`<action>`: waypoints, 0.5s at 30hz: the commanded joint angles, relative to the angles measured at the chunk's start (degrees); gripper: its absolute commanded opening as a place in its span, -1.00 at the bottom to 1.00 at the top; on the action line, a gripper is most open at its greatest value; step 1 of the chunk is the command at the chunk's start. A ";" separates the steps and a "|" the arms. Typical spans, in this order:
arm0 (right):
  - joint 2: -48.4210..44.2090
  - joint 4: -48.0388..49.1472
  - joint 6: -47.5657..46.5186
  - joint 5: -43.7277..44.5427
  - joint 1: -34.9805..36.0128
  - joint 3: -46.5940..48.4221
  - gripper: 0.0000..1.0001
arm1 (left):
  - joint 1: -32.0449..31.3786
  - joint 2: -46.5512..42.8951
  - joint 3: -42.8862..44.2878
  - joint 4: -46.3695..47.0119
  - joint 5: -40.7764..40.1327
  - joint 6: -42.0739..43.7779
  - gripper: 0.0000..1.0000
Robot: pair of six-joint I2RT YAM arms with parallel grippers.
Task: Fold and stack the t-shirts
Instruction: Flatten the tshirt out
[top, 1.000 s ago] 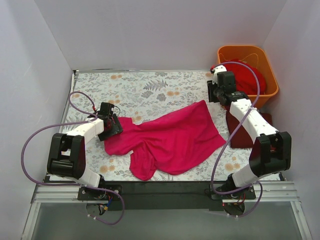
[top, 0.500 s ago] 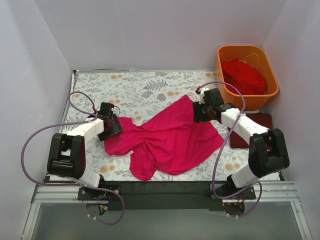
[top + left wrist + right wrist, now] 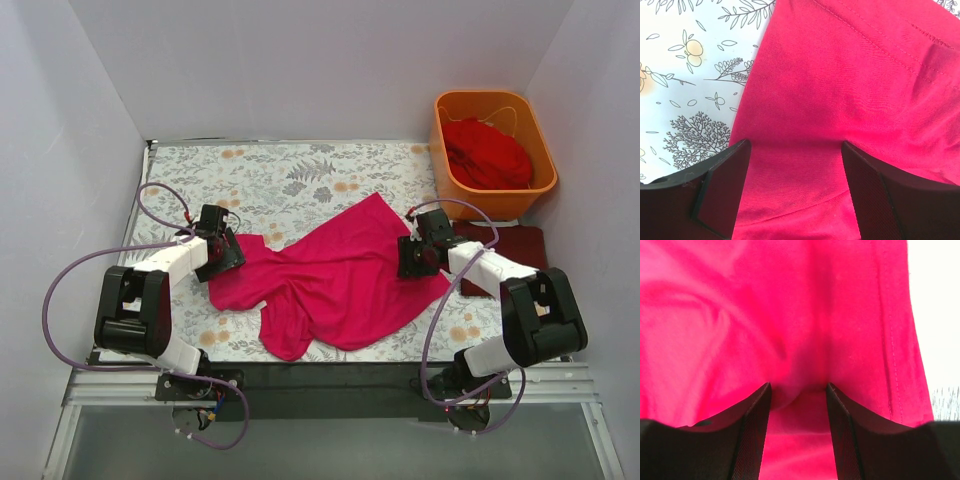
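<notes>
The bright magenta-pink t-shirt [image 3: 340,275] lies crumpled and spread on the floral cloth. My left gripper [image 3: 222,255] rests on its left edge, jaws wide open with flat fabric between them [image 3: 794,150]. My right gripper [image 3: 412,258] is down on the shirt's right edge, jaws apart, with a pucker of fabric between them [image 3: 799,390]. The dark maroon t-shirt [image 3: 510,245] lies folded at the right, partly under my right arm. The scarlet t-shirt [image 3: 487,150] is bunched in the orange tub [image 3: 445,165].
The grey floral-print cloth [image 3: 290,175] covers the table. White walls close in the left, back and right sides. The tub stands at the back right corner. A black strip [image 3: 330,375] runs along the near edge.
My right gripper has moved from beside the tub down and left onto the magenta shirt's right edge, and that corner has shifted left. The left gripper has not moved.
</notes>
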 commanded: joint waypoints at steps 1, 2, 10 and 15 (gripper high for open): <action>-2.95 -9.10 3.82 2.21 -0.42 -5.07 0.11 | -0.06 -0.84 0.54 -0.12 -1.51 -0.22 0.45; -5.32 -10.85 4.00 5.35 -0.59 -5.16 0.11 | 0.03 -1.80 1.15 -0.30 -1.59 -0.49 0.46; -6.41 -11.04 -5.04 -1.90 -0.42 11.43 0.07 | 3.10 -4.37 6.34 2.33 -1.42 -1.72 0.56; 3.94 -7.17 -13.74 -2.70 -0.42 21.98 0.06 | 5.74 -3.92 6.87 5.94 0.33 -1.55 0.67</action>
